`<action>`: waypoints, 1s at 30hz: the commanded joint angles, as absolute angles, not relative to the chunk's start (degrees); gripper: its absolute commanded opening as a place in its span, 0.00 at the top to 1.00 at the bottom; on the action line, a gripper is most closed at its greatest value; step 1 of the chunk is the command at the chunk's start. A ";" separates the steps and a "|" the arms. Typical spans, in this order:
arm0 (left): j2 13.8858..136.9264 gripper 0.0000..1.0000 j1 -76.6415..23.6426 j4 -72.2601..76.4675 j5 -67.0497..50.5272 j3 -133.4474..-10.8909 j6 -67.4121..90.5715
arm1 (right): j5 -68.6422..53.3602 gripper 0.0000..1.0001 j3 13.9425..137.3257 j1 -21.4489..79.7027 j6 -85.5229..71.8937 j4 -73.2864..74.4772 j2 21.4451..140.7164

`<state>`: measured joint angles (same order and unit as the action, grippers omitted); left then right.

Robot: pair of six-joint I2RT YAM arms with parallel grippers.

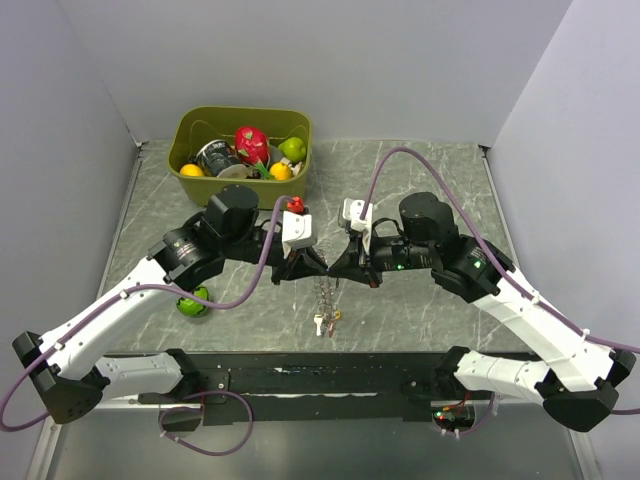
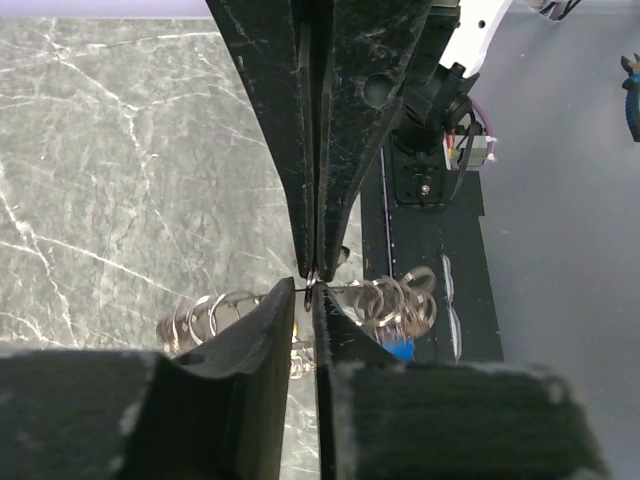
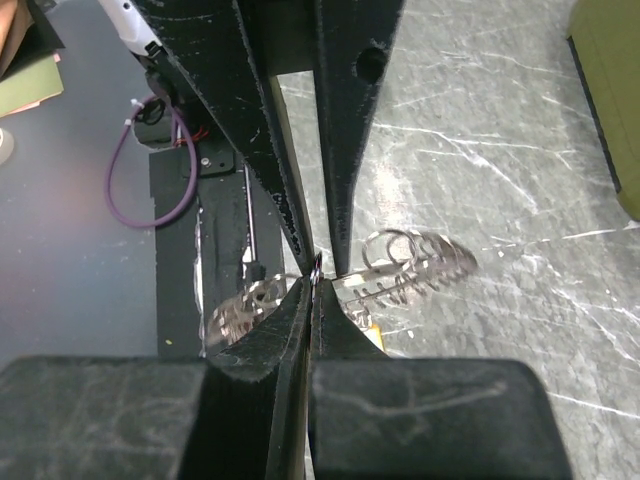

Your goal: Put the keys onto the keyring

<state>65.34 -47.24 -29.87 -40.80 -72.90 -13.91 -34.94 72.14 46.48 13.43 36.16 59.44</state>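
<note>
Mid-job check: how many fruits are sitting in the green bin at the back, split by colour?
Yellow fruit: 2
Red fruit: 1
Green fruit: 1
Total: 4

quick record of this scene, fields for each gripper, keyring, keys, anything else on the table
right gripper: shut on keyring
left gripper: tips nearly closed around the same ring, contact unclear
keyring: runs from the meeting tips toward the near edge
keys: at its near end
other: green bin of toy fruit at back; green round object under left arm
</note>
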 commanded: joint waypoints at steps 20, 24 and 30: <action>50.81 0.99 -47.46 6.41 -39.55 -54.41 2.63 | -30.14 0.59 68.03 45.35 7.91 23.38 48.87; 50.27 0.99 -47.46 8.35 -39.72 -53.53 3.78 | -34.79 0.59 67.94 45.44 8.09 23.91 49.65; 50.36 0.99 -47.46 8.53 -40.17 -53.88 3.78 | -37.97 0.50 67.76 45.44 7.30 23.29 51.06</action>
<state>51.22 -47.24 2.83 -40.18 -52.97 2.44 -35.16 68.10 45.71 8.27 26.02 49.76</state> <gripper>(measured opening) 0.021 0.494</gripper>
